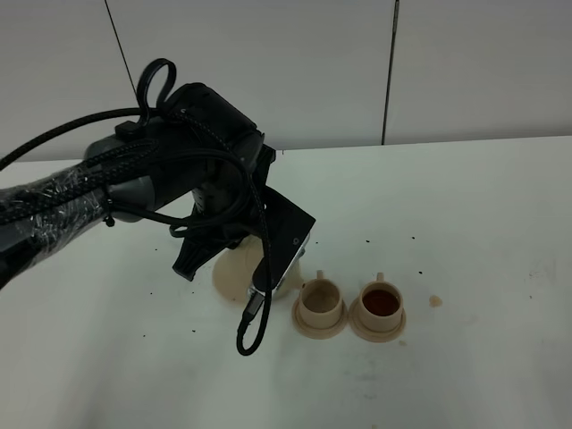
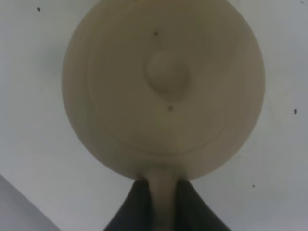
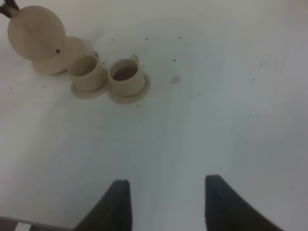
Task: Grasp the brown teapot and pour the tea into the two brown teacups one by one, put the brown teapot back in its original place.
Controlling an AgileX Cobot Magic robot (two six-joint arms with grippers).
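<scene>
1. While gripping the brown teapot by its loop handle, with the fingers of the left gripper clamped on that handle, holds it over the wide saucer, just beside the nearer teacup; looks raised off the saucer in the right wrist view, though hard to say for sure.
2. Judged half done: dark tea in the farther teacup, pale and seemingly empty inside the nearer one.
3. Could twist in the grip: pinched only on a thin handle, so, once tipped with liquid inside, may swing and throw the spout off aim.
4. Could miss the target: cup saucers touching each other, so a stream sent a little long lands in the filled cup or overflows it; sent short, wets the desk. Note the brownish spot just beyond the farther teacup.
5. Could drop the lid: held down by nothing visible, so risks sliding off if tilted steeply.
6. Could knock the nearer teacup: hanging cable loop and bulky wrist near it, so any sideways drift during the tilt may push cup and saucer.
7. Little danger from the right gripper: fingers apart, empty, well apart from the tea set.
8. Could set down off-centre on return: saucer largely hidden under the arm from above, so a rim landing may tip the pot.
</scene>
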